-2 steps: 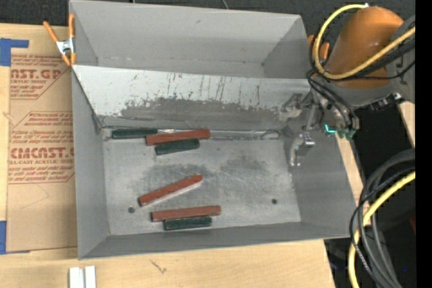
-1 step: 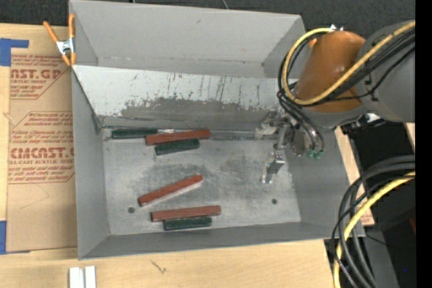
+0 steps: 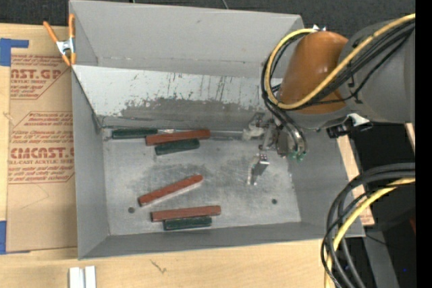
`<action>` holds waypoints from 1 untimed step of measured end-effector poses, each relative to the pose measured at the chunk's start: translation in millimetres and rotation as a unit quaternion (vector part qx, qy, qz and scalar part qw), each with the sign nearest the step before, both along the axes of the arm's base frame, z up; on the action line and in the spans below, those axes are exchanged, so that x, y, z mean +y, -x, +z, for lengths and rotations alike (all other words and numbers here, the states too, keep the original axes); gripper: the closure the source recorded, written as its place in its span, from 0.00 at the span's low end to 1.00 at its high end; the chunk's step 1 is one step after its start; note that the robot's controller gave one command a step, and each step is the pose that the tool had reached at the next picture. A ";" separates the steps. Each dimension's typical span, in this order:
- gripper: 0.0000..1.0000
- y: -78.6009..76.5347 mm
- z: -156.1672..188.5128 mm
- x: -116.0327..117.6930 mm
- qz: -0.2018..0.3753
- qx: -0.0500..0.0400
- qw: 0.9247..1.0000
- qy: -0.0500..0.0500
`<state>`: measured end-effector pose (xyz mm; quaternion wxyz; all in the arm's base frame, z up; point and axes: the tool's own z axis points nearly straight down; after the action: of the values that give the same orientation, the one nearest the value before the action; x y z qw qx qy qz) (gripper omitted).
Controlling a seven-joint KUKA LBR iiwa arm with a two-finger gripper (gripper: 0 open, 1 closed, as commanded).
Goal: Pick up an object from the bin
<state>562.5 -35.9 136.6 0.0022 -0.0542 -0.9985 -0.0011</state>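
Observation:
My gripper (image 3: 256,174) hangs over bare bin floor in the right half of the bin, with nothing seen in it. The nearest loose thing is a red-brown bar (image 3: 170,190) lying slanted on the floor to its left. Further front lie another red-brown bar (image 3: 185,213) and a dark green bar (image 3: 187,224), side by side. Along the back wall a third red-brown bar (image 3: 177,137) rests beside a dark green bar (image 3: 177,148).
One more dark green bar (image 3: 134,133) lies at the back left against the wall. The arm with its orange cover and yellow cables stands over the bin's right rim.

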 end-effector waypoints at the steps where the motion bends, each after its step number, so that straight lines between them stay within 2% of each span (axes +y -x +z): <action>1: 0.00 0.1 -39.2 16.1 0.051 -0.006 0.999 0.001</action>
<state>562.4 -19.8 97.4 -0.0035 -0.0030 -1.0000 0.0002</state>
